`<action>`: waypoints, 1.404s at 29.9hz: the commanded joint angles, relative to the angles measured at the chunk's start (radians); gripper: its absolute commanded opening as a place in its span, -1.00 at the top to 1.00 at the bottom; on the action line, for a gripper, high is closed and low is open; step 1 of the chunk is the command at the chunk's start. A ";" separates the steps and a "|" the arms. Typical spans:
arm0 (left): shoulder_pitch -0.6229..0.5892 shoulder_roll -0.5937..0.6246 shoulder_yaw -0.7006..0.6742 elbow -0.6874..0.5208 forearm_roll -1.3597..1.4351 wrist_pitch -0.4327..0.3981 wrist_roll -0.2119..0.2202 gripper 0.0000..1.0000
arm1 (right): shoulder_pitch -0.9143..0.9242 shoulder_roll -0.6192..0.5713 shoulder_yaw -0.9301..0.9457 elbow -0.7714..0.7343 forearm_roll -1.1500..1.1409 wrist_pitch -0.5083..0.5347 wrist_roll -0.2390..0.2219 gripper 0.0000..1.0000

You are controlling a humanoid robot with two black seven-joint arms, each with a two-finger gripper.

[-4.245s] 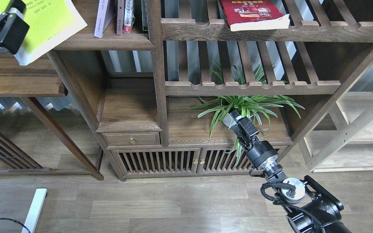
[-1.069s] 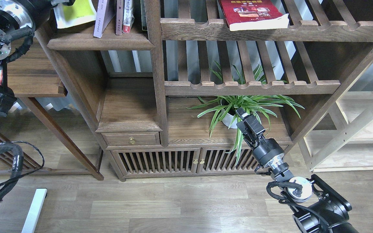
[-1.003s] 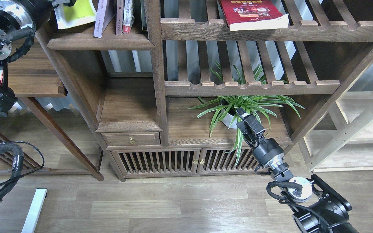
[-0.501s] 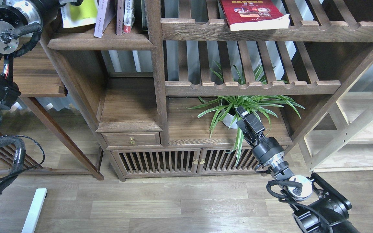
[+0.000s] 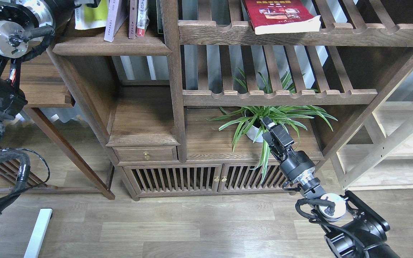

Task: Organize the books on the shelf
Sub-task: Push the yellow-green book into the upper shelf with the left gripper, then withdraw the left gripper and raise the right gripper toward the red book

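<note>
Down low by the spider plant (image 5: 267,116), the right gripper (image 5: 271,129) hangs with nothing in it; how wide it stands I cannot tell. Farther up, the yellow-green book (image 5: 91,16) is almost standing on the dark shelf (image 5: 111,46), beside the lavender book (image 5: 112,19). Its left gripper is mostly hidden past the top edge. The red book (image 5: 280,16) lies flat on the slatted rack (image 5: 299,34), so I think it goes next.

looks like home living room or furniture showroom: dark antique-style wooden display cabinet (image 5: 145,118) with brass-knobbed drawer (image 5: 146,154), slatted doors (image 5: 206,178), potted spider plant (image 5: 267,120), few books (image 5: 281,14), wood-plank floor (image 5: 177,225), pale wooden rack (image 5: 400,150) at right. cannot tell which.
</note>
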 commanded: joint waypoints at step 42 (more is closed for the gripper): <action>0.078 0.152 -0.023 -0.399 -0.142 -0.011 0.000 -0.45 | 0.031 -0.021 0.003 0.003 -0.003 0.000 0.000 -0.88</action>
